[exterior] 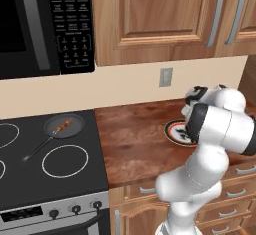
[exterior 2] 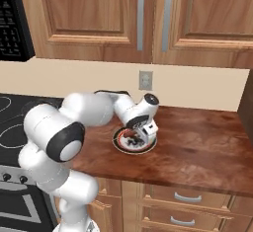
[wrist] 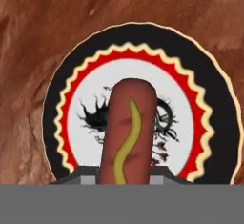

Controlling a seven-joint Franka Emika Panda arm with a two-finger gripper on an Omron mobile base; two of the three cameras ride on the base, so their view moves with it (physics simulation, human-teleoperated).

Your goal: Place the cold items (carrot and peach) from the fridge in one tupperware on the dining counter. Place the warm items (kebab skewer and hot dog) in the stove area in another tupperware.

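Reddish-brown wooden counter runs along a cream wall beneath wooden cabinets, beside a black stove. Low over this counter, the gripper reaches down into a round plate with a black rim, a red and yellow zigzag ring and a white centre. Its jaws are nearly closed on the hot dog, a brown sausage with a wavy yellow mustard line, which rises along the middle of the hand view over the plate's centre. The plate sits mid-counter, below a wall outlet. Bare counter stretches to the plate's right and toward the front edge, above the drawers. To the left, on the stove, a dark frying pan holds the kebab skewer, well apart from the plate. A microwave hangs above the stove.
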